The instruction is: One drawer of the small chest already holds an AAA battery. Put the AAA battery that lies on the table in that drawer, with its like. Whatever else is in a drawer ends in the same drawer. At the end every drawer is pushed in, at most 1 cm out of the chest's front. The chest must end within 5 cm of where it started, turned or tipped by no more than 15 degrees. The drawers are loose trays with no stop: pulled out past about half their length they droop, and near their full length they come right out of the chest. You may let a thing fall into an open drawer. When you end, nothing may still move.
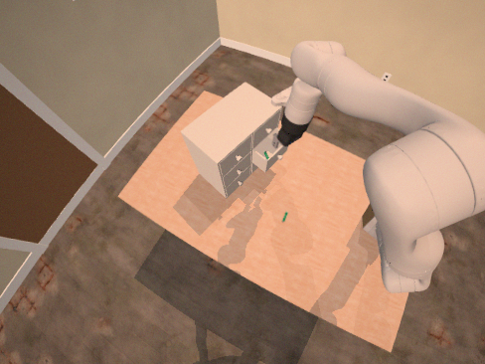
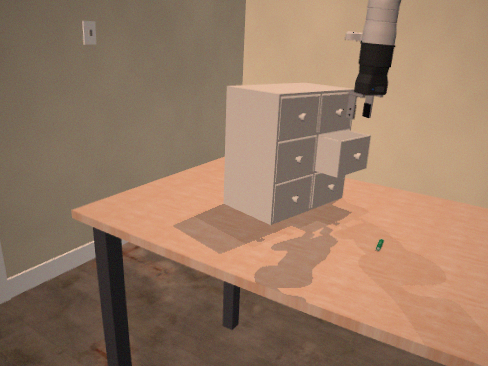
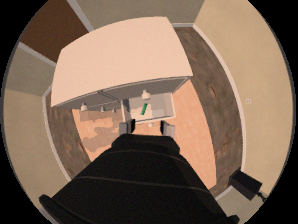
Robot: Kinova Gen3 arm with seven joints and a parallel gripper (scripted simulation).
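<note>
The gripper (image 1: 281, 144) (image 2: 359, 111) (image 3: 147, 124) hangs spread above the open drawer (image 1: 268, 161) (image 2: 354, 156) (image 3: 173, 108); in the top view the loose AAA battery (image 1: 285, 217) (image 2: 380, 245) lies at its six o'clock on the tabletop (image 1: 328, 199) (image 2: 425, 215) (image 3: 200, 145), long axis one-to-seven.

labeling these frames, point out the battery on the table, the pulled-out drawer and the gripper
battery on the table (image 1: 285, 217) (image 2: 380, 245): top and exterior views, middle of its green body
pulled-out drawer (image 2: 349, 161): exterior view, its front panel
gripper (image 2: 359, 110) (image 3: 147, 124): exterior and wrist views, midway between its fingertips
</note>
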